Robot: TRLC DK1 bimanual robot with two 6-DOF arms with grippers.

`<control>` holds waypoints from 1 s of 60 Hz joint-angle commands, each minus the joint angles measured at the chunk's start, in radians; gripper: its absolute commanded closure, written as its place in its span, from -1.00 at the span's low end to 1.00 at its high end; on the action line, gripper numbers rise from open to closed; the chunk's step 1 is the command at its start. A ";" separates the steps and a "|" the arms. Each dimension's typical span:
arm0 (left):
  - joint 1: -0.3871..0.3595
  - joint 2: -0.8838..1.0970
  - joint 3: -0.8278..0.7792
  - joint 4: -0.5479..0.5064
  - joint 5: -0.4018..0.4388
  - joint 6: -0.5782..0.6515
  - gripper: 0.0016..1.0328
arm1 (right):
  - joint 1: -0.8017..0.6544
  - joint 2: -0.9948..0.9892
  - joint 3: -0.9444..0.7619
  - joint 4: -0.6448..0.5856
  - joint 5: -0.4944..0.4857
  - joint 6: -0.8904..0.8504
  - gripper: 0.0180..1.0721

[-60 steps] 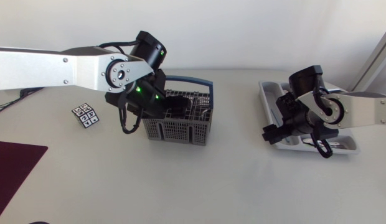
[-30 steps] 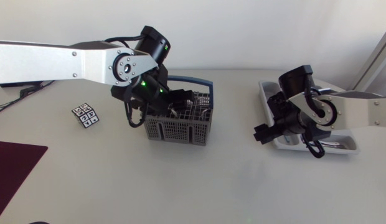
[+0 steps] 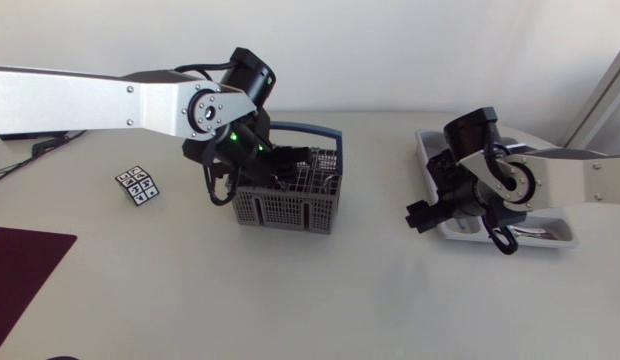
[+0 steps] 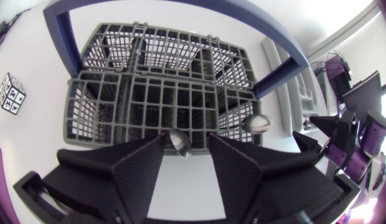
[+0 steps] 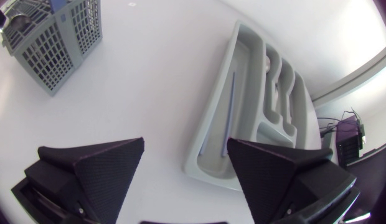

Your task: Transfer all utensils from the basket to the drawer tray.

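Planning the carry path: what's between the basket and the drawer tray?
Bare table, per the head view; only the right gripper hangs beside the drawer tray.

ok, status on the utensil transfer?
Left tool open over basket, spoon in the gap, not gripped. Right tool open, empty, beside tray. Second spoon in basket. Nothing blocking seen.

Head view: fixed, high above the table (image 3: 320,290), facing down at a slant; takes in the left arm (image 3: 100,100) and the right arm (image 3: 575,180) from afar.
Left wrist view: close over the basket (image 4: 155,99), facing down into its cells.
Right wrist view: facing down and across; drawer tray (image 5: 208,121) near ahead, basket farther off.
Shared: basket and drawer tray show in all three views.
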 commanded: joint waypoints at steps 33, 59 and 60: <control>0.005 0.031 0.029 -0.010 0.043 -0.051 0.45 | 0.011 0.039 0.012 0.017 0.021 0.021 -0.82; 0.005 0.039 0.034 -0.012 0.046 -0.050 0.62 | 0.014 0.051 0.006 0.030 0.021 0.021 -0.82; 0.005 0.039 0.034 -0.012 0.046 -0.050 0.62 | 0.014 0.053 0.006 0.030 0.021 0.020 -0.82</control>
